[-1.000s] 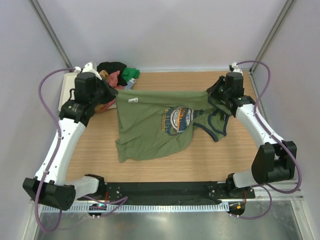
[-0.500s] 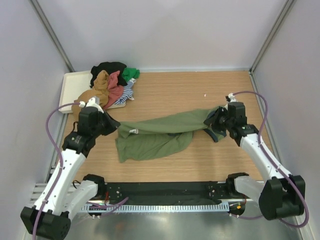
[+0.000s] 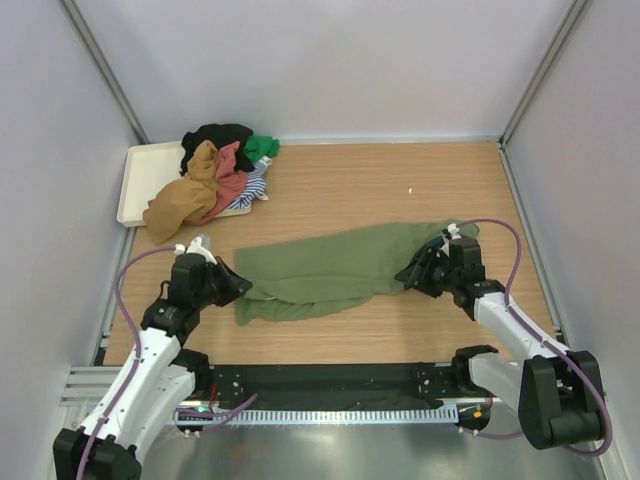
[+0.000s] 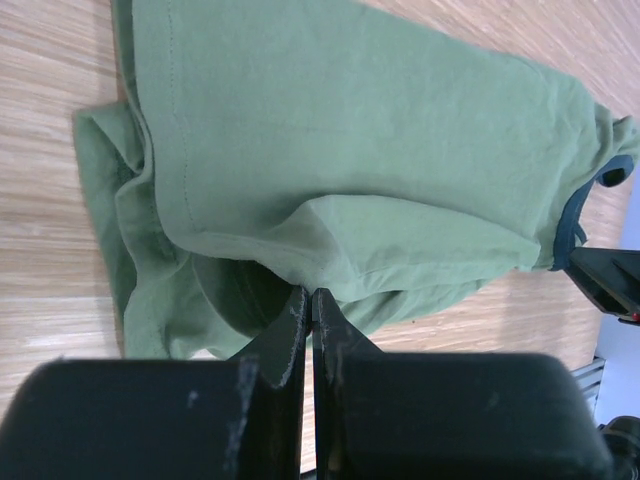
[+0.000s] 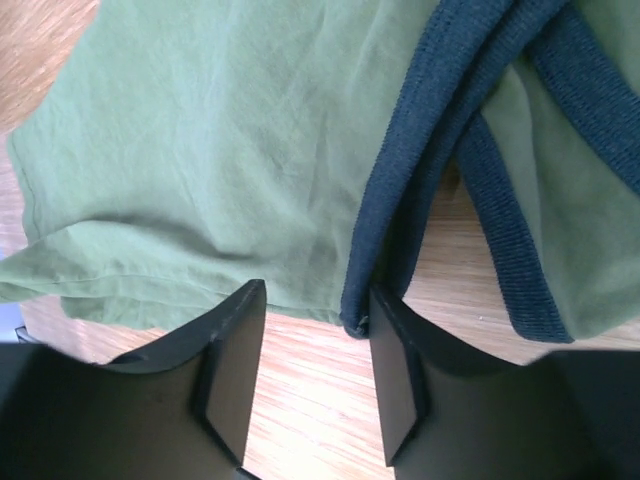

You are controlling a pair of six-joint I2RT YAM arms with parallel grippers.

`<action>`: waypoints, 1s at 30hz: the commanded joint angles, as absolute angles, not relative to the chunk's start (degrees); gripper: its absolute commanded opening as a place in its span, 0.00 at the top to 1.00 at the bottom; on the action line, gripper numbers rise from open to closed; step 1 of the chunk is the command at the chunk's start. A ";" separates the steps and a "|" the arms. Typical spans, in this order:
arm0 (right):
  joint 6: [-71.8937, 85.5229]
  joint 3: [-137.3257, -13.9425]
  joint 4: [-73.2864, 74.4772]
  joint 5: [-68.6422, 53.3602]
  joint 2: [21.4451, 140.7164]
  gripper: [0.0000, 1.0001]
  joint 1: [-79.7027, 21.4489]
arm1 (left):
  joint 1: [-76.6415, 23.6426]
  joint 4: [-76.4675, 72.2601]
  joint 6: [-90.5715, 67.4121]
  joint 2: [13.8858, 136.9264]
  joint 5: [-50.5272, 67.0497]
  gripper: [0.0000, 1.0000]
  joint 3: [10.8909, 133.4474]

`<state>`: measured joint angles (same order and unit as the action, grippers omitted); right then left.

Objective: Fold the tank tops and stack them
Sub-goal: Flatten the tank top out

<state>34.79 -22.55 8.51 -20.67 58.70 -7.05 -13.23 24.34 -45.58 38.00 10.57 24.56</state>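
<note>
An olive green tank top (image 3: 330, 262) lies folded into a long band across the middle of the table. My left gripper (image 3: 238, 287) is at its left end, shut on a fold of the green cloth (image 4: 350, 130); the pinch shows in the left wrist view at the jaws (image 4: 308, 297). My right gripper (image 3: 408, 272) is low at the right end and stands open (image 5: 315, 297). The navy trim (image 5: 420, 150) rests against one finger, not clamped. More tank tops (image 3: 218, 165), mustard, red, black, green and striped, are heaped at the back left.
A cream tray (image 3: 135, 185) sits at the back left under part of the heap. Bare wood shows behind and in front of the green top. The enclosure walls close in on both sides, and the black base rail (image 3: 330, 380) runs along the near edge.
Both arms drew back toward the near edge and came down, laying the green top folded over itself on the table. The right gripper opened and released the strap end.
</note>
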 commanded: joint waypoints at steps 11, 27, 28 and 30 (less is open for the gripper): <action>34.71 -19.78 7.47 -19.43 57.48 0.55 -7.29 | -13.10 19.86 -45.18 37.62 11.60 1.00 25.49; 35.95 -19.34 8.09 -15.73 57.56 0.71 -7.29 | -13.10 20.57 -44.82 38.50 11.16 1.00 26.72; 35.95 -19.25 7.65 -15.73 57.83 0.69 -7.21 | -13.18 20.57 -44.74 38.58 11.16 1.00 26.72; 36.12 -18.90 6.69 -15.29 58.79 0.69 -7.29 | -13.18 20.65 -44.74 38.58 11.16 1.00 26.72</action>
